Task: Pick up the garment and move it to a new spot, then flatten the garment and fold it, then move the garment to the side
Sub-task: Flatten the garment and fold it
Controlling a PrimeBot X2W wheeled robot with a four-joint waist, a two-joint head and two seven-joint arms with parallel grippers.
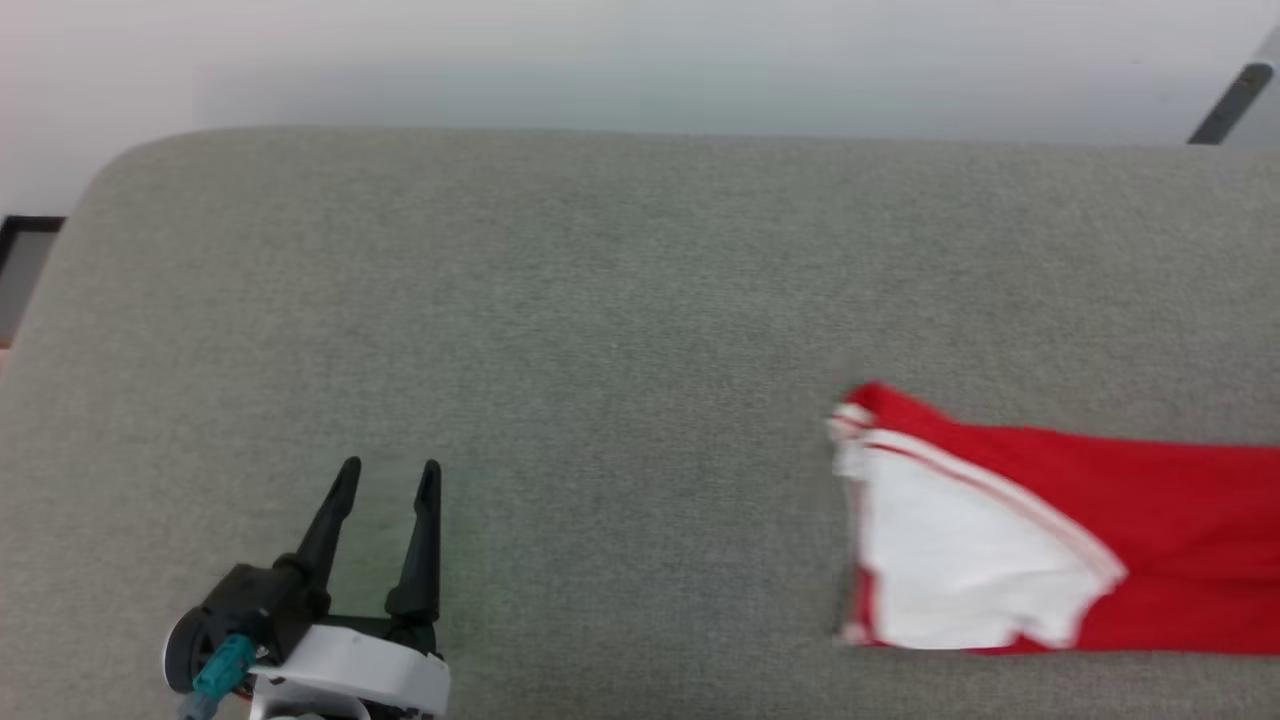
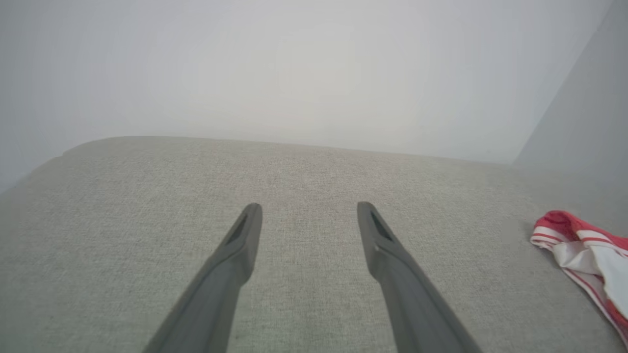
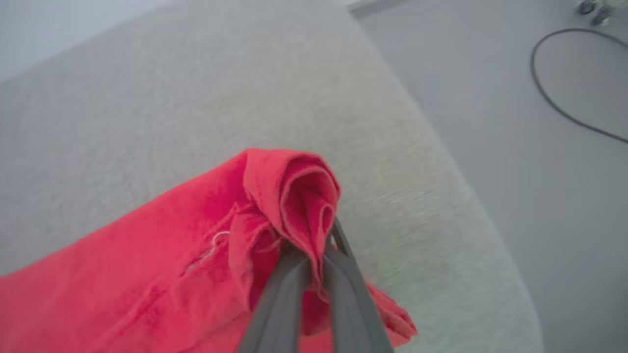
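Head view: a broad grey cushion spans the frame. The garment, red with a white sleeve and striped trim, lies at the lower right and runs off the right edge.
Idle arm: the left gripper sits at the lower left of the head view, its two dark fingers spread wide with nothing between them, well apart from the cloth.
Working arm: in the right wrist view the right gripper has its jaws closed tight on a bunched roll of red fabric at the lower centre. The rest of the garment trails away to the lower left over the cushion.
Surroundings: the cushion's rounded edge curves down the right side of the right wrist view, near the pinch, with pale floor beyond it.
Step in hand: the right gripper is moving the garment by one end. Whether it is the first move, a fold or the last one to the side cannot be told.
Grip check: the pinch takes several layers at one end, which looks secure, but only a small part of a large soft shirt is held.
Doing it well: raise slowly so the hanging cloth follows without snagging, and keep the held end low as it moves.
Setting down: lay the held end down flat, so the cloth lands smooth and not heaped.
Risk: a fast swing could pull the fabric out of the jaws or send the loose end over the edge.
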